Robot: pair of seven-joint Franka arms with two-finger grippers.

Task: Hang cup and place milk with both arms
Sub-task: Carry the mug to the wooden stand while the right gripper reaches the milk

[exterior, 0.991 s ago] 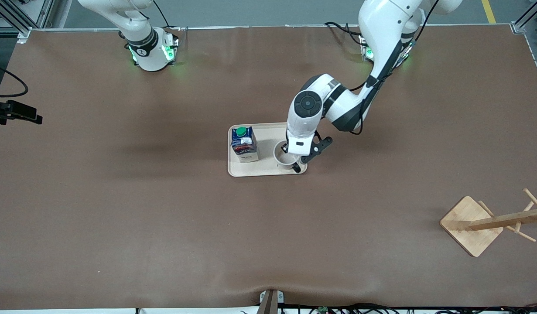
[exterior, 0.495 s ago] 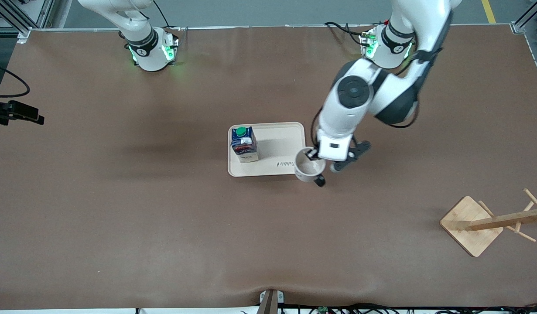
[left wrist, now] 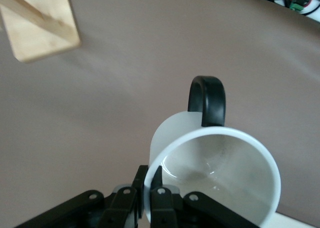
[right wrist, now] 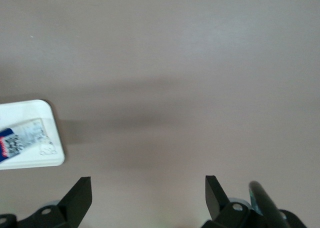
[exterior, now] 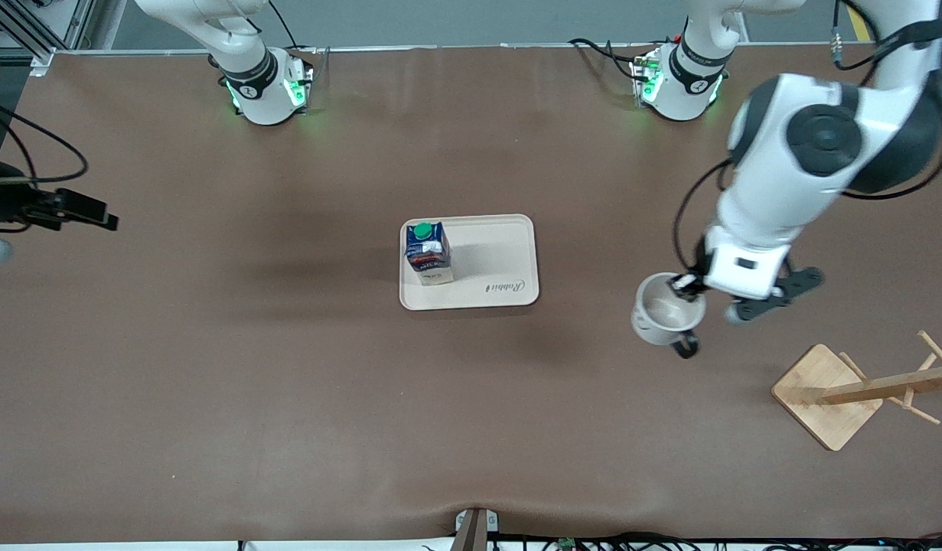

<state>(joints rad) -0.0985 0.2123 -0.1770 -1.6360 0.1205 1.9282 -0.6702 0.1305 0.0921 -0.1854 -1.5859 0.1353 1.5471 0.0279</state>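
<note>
My left tool (exterior: 683, 286) is clamped on the rim of the cup (exterior: 664, 315), carrying it in the air over the table (exterior: 287, 398) between the tray (exterior: 516, 237) and the wooden rack (exterior: 845, 390). The cup looks rigid, smooth and breakable, so this thin rim pinch could slip; its black handle (left wrist: 207, 100) hangs free for a peg. My right tool (right wrist: 147, 200) is moving in over the table with fingers spread, and the light, squeezable milk (exterior: 428, 252) stands on the tray.

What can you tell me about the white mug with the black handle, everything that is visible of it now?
The white mug with a black loop handle looks like glazed ceramic, smooth and empty inside. It hangs in the air over the bare brown tabletop, between the beige tray and the wooden rack, tilted with its mouth toward the front camera. The left claw is shut on its rim, one finger inside, one outside; nothing else touches it. Its handle points away from the claw.
</note>
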